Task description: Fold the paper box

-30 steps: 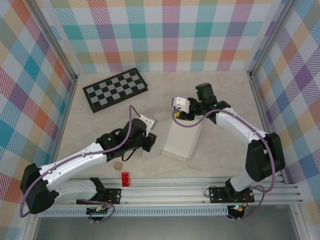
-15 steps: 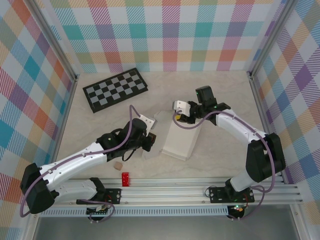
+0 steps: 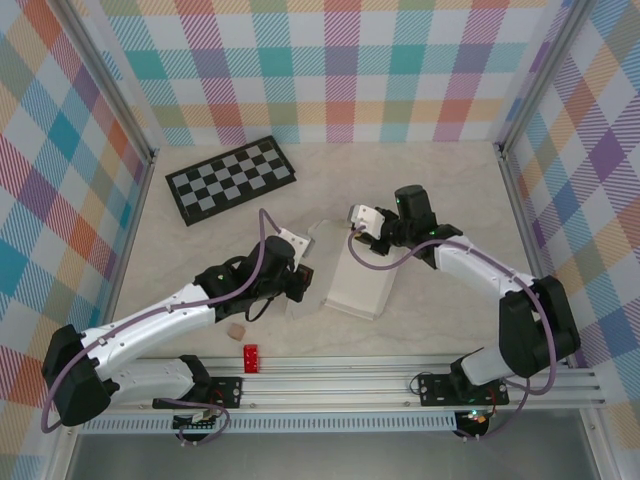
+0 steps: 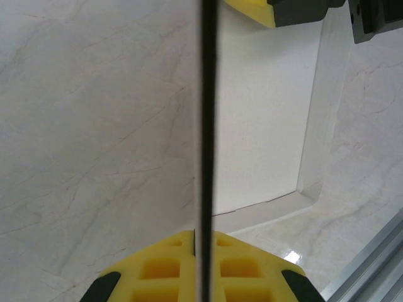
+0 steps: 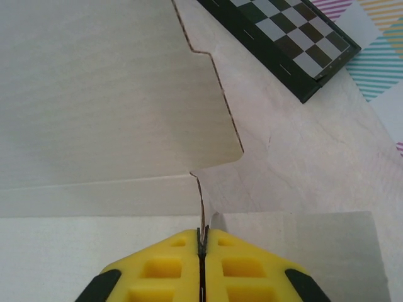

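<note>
Pinching paper box (image 5: 113, 94) edges, plain in wrist views: left tool (image 4: 203, 239), right tool (image 5: 203, 238), both clamped.

The left arm (image 3: 150, 325) and right arm (image 3: 480, 265) are white, black-jointed and purple-cabled; left tool (image 4: 203, 246) and right tool (image 5: 203, 242) have yellow pads.

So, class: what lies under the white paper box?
The paper box sits on the pale marbled table, which shows on every side of it. Whatever lies directly beneath its panels is covered by the cardboard.
</note>
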